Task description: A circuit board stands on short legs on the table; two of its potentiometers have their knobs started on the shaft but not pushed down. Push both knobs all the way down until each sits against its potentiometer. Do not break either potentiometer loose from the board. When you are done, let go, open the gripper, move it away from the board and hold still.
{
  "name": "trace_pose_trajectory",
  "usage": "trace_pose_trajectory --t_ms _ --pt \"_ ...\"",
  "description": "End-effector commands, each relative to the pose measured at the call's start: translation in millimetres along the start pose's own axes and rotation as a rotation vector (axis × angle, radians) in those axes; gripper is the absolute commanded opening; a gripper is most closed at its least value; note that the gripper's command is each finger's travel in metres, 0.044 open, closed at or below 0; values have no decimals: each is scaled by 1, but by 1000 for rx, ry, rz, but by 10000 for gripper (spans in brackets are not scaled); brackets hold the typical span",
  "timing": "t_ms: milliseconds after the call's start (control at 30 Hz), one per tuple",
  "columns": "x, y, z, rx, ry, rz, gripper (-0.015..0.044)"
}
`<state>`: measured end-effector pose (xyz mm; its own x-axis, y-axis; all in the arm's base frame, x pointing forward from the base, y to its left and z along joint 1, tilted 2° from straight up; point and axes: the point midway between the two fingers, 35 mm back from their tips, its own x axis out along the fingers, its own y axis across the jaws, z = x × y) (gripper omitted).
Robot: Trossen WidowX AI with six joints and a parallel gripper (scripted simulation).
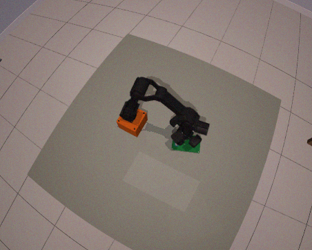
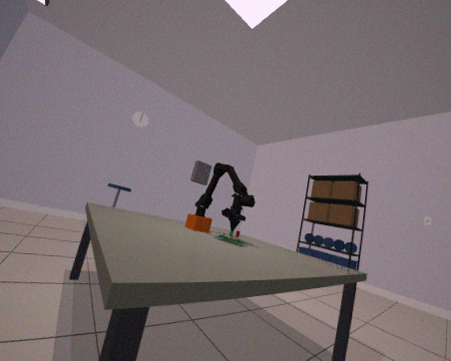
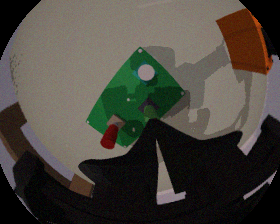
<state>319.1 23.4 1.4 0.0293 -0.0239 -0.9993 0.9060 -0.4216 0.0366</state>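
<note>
In the top view, the circuit board (image 1: 190, 148) (image 2: 229, 240) (image 3: 111, 97) is lying just right of and below the frame's centre, its green surface partly disappearing under the black gripper (image 1: 186, 139) (image 2: 232, 229) (image 3: 152, 121). The orange base (image 1: 137, 133) (image 2: 199, 223) (image 3: 245, 44) is sitting left of it on a grey-green table (image 1: 93, 186) (image 2: 195, 266) (image 3: 66, 55), a paler rectangle showing lower down. Pinkish tiles (image 1: 27, 100) are surrounding the tabletop.

In the exterior view, the board is resting near the middle, with a green knob (image 2: 230, 233) (image 3: 150, 111) and a red knob (image 2: 237, 233) (image 3: 109, 137) standing above it. The gripper is pointing downward over the green one, clenched on nothing (contact is hard to tell at this size). A shelf unit (image 2: 336, 178) is holding brown boxes at right, while a round clock (image 2: 140, 119) is hanging on the lilac wall at upper left.

In the wrist view, the board is lying diagonally across the centre. The red knob is showing at its lower left (a beige potentiometer (image 3: 116, 120) just beside it), and a white-topped part (image 3: 146, 72) is standing higher up. The closed fingertips are partly covering the green knob.
</note>
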Motion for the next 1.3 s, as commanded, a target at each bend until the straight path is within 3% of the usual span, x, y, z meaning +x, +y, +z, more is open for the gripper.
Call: trace_pose_trajectory --t_ms 0,1133,1267 --pt "9 2 0 -1 -6 -4 0" --pt "-21 2 -1 -1 -6 -4 0" --pt "-15 0 0 -2 -9 -16 105"
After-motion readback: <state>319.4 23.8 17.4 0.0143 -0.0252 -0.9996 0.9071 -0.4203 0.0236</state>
